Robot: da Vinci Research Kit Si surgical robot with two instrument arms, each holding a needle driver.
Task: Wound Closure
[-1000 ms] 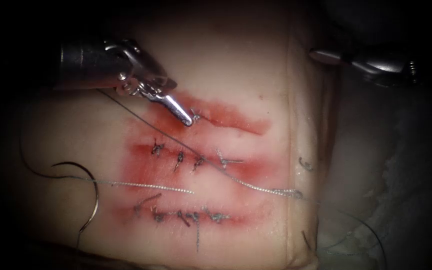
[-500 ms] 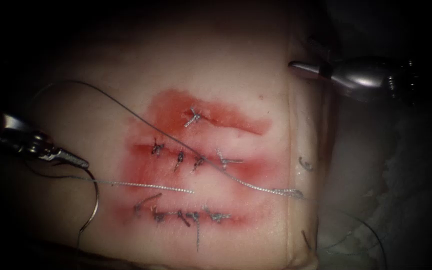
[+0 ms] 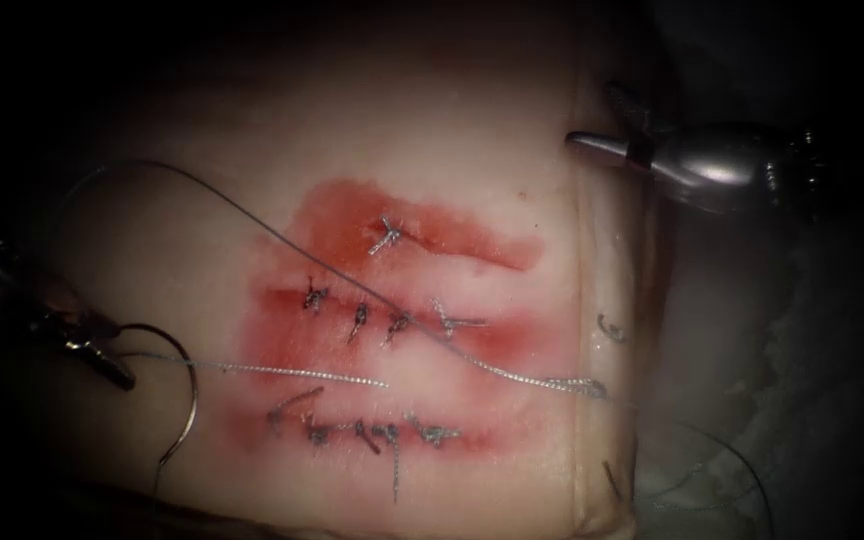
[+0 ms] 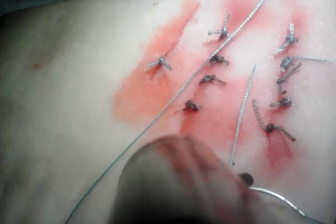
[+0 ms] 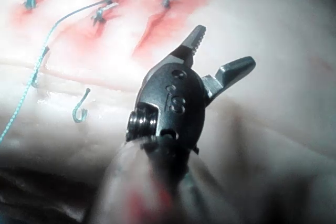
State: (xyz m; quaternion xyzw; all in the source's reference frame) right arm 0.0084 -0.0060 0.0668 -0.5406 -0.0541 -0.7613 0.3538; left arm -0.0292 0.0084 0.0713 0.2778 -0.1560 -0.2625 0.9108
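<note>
While the left arm's slim steel needle driver is seen at the left edge of the endoscope view, just beside the dark curved needle, it cannot be told whether its jaws are parted or whether anything is gripped. The needle lies loose on the pale pork tissue, out of the flesh, at the lower left of the frame and well left of the three red-stained cuts, with thin grey thread trailing from it toward the stitched rows. The right arm's needle driver hovers at the upper right past the tissue's edge, its jaws clearly spread in its own wrist view and nothing held. Judged from this layout, a pickup of the needle would best be made squarely across the curve, some way back from the point, with the loose thread kept clear of the jaws.
</note>
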